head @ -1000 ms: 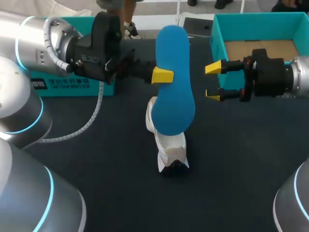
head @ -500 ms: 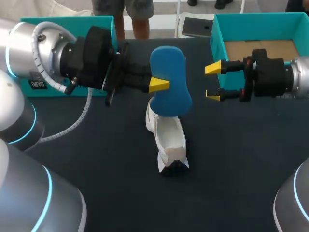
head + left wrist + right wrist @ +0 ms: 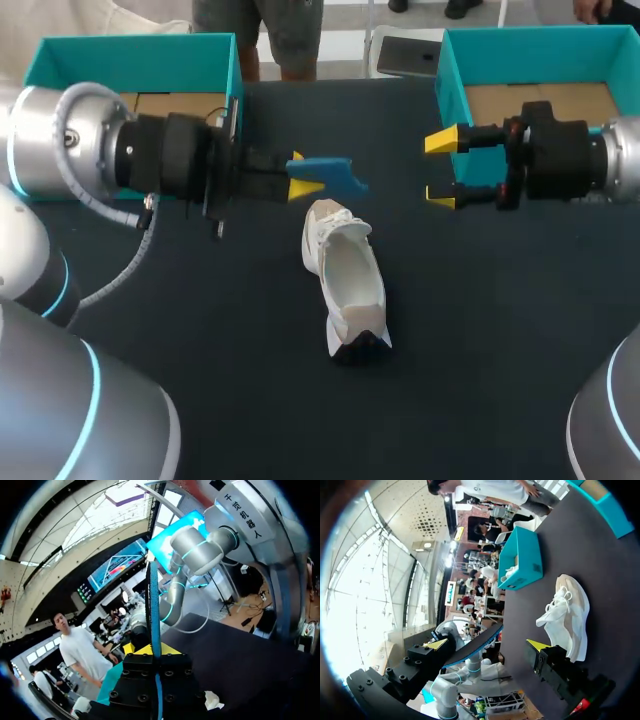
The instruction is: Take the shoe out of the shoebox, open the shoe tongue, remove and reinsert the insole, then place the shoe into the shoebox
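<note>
A white shoe (image 3: 347, 280) lies on the black table, its opening facing up. Just beyond its toe, above the table, my left gripper (image 3: 303, 177) is shut on a blue insole (image 3: 335, 174), which is held upright and seen edge-on. In the left wrist view the insole (image 3: 153, 605) is a thin blue strip rising from between the fingers of the left gripper (image 3: 155, 652). My right gripper (image 3: 440, 168) hangs open to the right of the insole, empty. From the right wrist, the right gripper (image 3: 487, 645) faces the insole (image 3: 477, 647), with the shoe (image 3: 568, 615) beside it.
An open teal shoebox (image 3: 448, 75) with a brown bottom stands at the back right, behind my right gripper. A second teal box (image 3: 140, 50) stands at the back left, behind my left arm. It also appears in the right wrist view as a teal box (image 3: 522, 557) past the shoe.
My left wrist has turned, so the insole went from flatter and broad-side to upright and edge-on, and it has drawn back to the left. The right arm and the shoe have not moved.
</note>
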`<state>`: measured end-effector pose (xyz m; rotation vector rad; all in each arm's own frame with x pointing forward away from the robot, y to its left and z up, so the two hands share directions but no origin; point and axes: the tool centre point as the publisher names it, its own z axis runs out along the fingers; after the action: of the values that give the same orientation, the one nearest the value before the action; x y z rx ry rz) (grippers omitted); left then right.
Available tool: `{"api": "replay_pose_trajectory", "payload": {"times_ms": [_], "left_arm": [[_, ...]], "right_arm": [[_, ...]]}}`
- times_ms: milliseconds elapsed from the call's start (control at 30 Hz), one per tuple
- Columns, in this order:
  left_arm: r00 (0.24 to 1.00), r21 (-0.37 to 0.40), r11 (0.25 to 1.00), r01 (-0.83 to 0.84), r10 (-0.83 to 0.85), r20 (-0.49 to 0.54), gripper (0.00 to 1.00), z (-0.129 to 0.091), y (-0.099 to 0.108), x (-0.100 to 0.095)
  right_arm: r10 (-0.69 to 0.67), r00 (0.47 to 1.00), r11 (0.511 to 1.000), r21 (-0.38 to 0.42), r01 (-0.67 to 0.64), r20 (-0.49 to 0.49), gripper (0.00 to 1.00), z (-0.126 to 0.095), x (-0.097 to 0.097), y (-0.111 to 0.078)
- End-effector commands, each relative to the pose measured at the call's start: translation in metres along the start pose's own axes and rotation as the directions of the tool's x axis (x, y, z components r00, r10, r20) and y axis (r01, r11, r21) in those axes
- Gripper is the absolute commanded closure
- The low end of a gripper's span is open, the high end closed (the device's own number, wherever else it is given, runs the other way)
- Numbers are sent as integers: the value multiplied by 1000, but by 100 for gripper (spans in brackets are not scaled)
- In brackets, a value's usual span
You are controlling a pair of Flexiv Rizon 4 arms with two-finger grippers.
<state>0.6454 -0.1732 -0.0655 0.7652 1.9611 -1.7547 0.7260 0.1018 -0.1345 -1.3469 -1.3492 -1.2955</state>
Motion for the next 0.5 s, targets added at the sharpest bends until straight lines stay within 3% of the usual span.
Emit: {"api": "replay_pose_trajectory", "payload": {"times_ms": [33,267,500], "left_arm": [[883,-80,906,-415,422,205,100,2,8,18],[816,-103,835,-541,551,175,100,-3,13,31],[666,-99,679,-727,733,137,100,-9,31,30]], "right_arm": [[1,1000,1000,-1,-1,3,0,2,0,0],[1,1000,1000,-1,-1,3,0,2,0,0],[1,1000,1000,-1,-1,3,0,2,0,0]]}}
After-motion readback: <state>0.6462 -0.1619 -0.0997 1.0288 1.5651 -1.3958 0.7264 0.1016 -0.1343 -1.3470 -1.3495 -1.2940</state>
